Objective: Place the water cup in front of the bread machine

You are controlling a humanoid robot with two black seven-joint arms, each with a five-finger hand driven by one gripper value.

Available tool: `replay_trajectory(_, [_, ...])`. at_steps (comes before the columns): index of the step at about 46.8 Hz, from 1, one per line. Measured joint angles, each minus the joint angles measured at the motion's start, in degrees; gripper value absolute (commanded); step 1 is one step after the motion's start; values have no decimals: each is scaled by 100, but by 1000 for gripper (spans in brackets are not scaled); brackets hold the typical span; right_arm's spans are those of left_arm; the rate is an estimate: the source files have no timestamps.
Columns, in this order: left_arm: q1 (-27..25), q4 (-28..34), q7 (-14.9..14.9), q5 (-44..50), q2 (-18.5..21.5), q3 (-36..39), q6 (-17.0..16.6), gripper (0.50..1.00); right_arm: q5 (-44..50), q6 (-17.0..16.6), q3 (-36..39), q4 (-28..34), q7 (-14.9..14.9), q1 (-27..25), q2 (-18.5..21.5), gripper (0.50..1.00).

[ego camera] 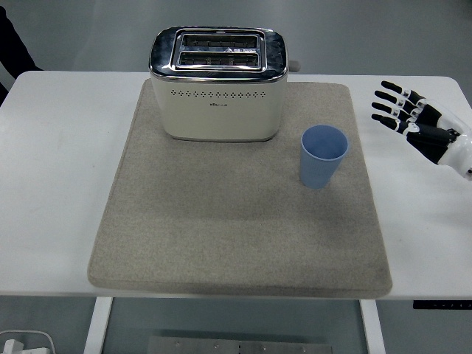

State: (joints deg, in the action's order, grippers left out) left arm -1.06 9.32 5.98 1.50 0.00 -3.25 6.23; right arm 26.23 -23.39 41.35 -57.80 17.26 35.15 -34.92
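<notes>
A light blue water cup (323,155) stands upright and empty on the right part of a grey mat (236,221). The cream and chrome bread machine (219,83) sits at the back of the mat, to the cup's upper left. My right hand (402,112) hovers over the bare table to the right of the cup, well apart from it. Its fingers are spread and hold nothing. The left arm does not show.
The white table (59,162) extends beyond the mat on both sides. A person's dark sleeve (13,46) shows at the top left corner. A white object (22,343) lies on the floor at the bottom left.
</notes>
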Motion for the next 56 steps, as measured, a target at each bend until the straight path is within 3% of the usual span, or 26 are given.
replay_trajectory(11, [1, 2, 0, 1, 0, 0, 0, 1000, 1160, 364, 16, -51, 363, -145, 80, 928])
replay_trajectory(37, [-9, 28, 0, 1, 0, 4, 0, 1000, 1318, 850, 2, -780, 514, -662, 66, 926])
replay_trajectory(56, [-10, 75, -1, 1, 0, 0, 1, 1000, 1385, 1020, -31, -897, 515, -763, 308, 928])
